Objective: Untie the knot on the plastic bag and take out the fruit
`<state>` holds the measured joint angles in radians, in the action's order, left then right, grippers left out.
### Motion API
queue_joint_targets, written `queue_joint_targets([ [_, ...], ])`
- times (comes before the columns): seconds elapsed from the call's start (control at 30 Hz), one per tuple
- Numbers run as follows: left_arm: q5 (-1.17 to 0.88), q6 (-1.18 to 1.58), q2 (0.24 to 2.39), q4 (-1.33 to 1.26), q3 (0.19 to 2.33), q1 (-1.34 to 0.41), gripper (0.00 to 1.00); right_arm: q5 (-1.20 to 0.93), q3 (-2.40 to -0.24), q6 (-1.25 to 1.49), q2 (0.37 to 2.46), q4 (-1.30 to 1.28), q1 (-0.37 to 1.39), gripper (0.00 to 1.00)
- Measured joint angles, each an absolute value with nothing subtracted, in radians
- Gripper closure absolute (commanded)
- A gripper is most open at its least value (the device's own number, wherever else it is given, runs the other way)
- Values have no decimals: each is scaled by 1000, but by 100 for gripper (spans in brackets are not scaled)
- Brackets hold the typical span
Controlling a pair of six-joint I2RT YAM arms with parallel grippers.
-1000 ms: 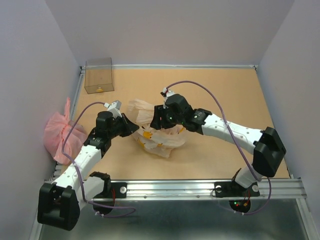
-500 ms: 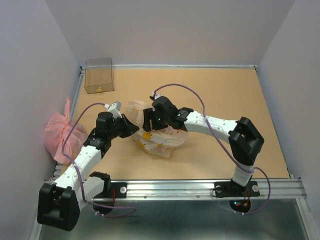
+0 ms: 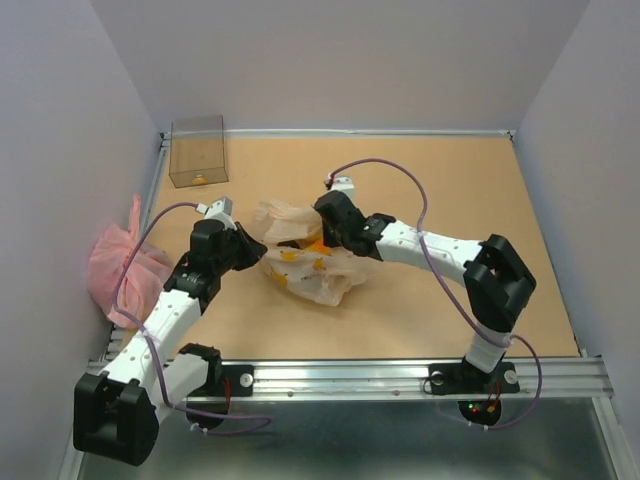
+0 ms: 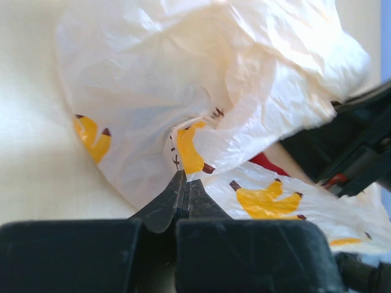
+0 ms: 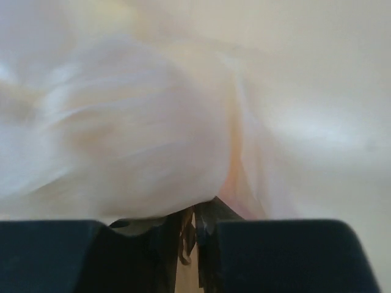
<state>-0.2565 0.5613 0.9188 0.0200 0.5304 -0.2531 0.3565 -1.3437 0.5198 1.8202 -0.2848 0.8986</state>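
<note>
The pale peach plastic bag (image 3: 318, 272) with yellow marks lies crumpled mid-table. Its loose top (image 3: 283, 218) is bunched up, and I cannot make out the knot. My left gripper (image 3: 254, 252) is at the bag's left edge, shut on a fold of film (image 4: 184, 176). My right gripper (image 3: 322, 228) is pressed into the bag's top from the right, its jaws closed on thin film (image 5: 194, 213). The bag (image 5: 153, 122) fills the right wrist view, blurred. An orange fruit (image 3: 316, 244) shows by the right gripper, and a red fruit (image 4: 267, 163) peeks between folds.
A pink crinkled bag (image 3: 120, 268) lies at the left edge of the table. A clear plastic box (image 3: 197, 150) stands at the far left corner. The right arm's black body (image 4: 351, 146) is close on the right in the left wrist view.
My right gripper swung left, then back right and further into the bag's top. The bag has kept about the same shape, but the orange fruit now shows.
</note>
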Motion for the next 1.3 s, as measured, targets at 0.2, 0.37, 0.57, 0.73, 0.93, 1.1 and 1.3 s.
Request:
queue_joint_targets([
  [0.2, -160, 562, 936, 79, 562, -227, 100, 533, -1260, 501, 1695, -308, 713, 95],
  [0.37, -134, 569, 949, 102, 586, -192, 100, 561, -1217, 509, 1633, -313, 545, 95],
  [0.57, -177, 574, 1060, 67, 681, -181, 100, 485, -1245, 509, 1623, -326, 485, 92],
  [0.73, -223, 578, 1216, 6, 787, -167, 100, 389, -1375, 458, 1660, -340, 451, 44],
  [0.93, -257, 572, 1291, -62, 880, -236, 100, 254, -1451, 373, 1633, -345, 496, 29],
  [1.1, -257, 563, 1283, -88, 873, -295, 100, 195, -1467, 331, 1552, -367, 652, 29],
  [1.3, -237, 558, 1254, -104, 809, -315, 99, 170, -1397, 358, 1519, -356, 757, 35],
])
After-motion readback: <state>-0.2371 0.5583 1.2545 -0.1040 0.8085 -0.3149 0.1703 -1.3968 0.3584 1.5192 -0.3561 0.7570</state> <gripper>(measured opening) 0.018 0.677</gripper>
